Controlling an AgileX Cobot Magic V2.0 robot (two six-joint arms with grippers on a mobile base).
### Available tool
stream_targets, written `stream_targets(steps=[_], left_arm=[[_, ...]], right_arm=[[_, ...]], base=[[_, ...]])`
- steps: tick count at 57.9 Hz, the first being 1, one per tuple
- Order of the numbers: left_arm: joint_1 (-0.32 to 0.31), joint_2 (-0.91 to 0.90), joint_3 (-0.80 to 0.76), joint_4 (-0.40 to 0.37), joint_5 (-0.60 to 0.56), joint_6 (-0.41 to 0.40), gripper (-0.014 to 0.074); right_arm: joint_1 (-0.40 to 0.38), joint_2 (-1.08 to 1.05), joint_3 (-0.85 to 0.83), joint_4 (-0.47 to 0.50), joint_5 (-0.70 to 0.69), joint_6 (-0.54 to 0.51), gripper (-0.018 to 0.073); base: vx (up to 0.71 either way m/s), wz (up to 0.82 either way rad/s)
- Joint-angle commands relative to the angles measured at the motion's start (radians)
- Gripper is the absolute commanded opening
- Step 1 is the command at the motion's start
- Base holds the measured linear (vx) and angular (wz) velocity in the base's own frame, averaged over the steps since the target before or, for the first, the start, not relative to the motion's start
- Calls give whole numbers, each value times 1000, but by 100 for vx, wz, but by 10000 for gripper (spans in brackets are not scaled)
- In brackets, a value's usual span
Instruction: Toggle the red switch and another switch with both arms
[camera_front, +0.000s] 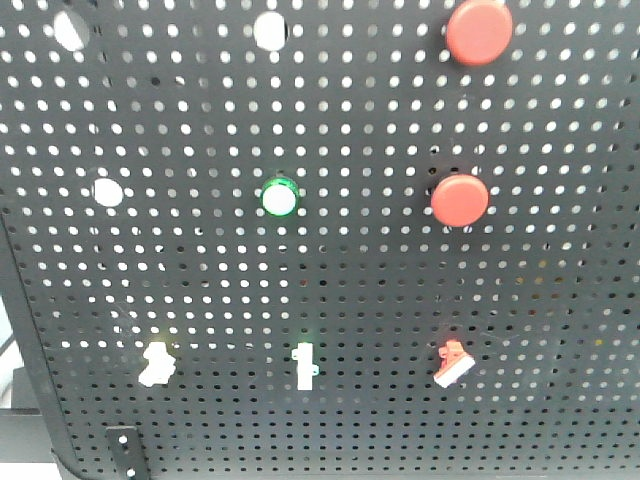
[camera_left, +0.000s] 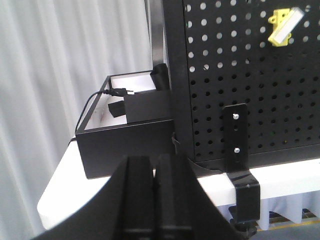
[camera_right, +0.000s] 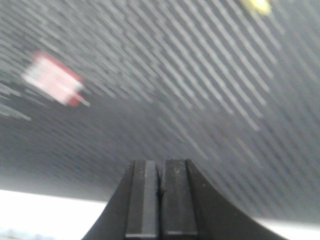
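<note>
The red switch (camera_front: 453, 363) with its white lever sits low on the right of the black pegboard (camera_front: 360, 280). It shows blurred at the upper left of the right wrist view (camera_right: 54, 80). The pale yellow switch (camera_front: 157, 362) is low on the left, and appears at the top right of the left wrist view (camera_left: 284, 26). My left gripper (camera_left: 154, 165) is shut with nothing in it, well below and left of the yellow switch. My right gripper (camera_right: 160, 170) is shut and empty too, below and right of the red switch. Neither arm shows in the front view.
Two big round red buttons (camera_front: 478, 30) (camera_front: 460, 199) sit on the right of the board, a green-ringed button (camera_front: 280, 197) in the middle, a white toggle (camera_front: 304, 366) below it. A black box (camera_left: 125, 142) and clamp bracket (camera_left: 240, 165) stand at the board's lower left corner.
</note>
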Motion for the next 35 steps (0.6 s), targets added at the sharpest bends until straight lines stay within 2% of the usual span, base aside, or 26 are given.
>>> stream_targets(steps=[1,3,7,11,28,35], left_arm=[[4,-7,17,-7,-80,-6,2],[4,-7,17,-7,-80,-6,2],[4,-9,17,-7,-80,-6,2],[4,-9,17,-7,-80,-6,2],[4,-9,17,-7,-80,-6,2],[4,-9,17,-7,-80,-6,2]], right_arm=[[-99,2,48,28,-161,-4,-6],[-129,-4,38,23,-94,-13,-6],[-167,-12,41,18,-77,-21,-6],[-169,-11,41,18,-61,-21,-6],[-53,-11,41,22,-43,-18,-6],[-37,-11,41,22,-44,-20,-6]], base=[[0,0],[0,0],[0,0],[0,0],[0,0],[0,0]])
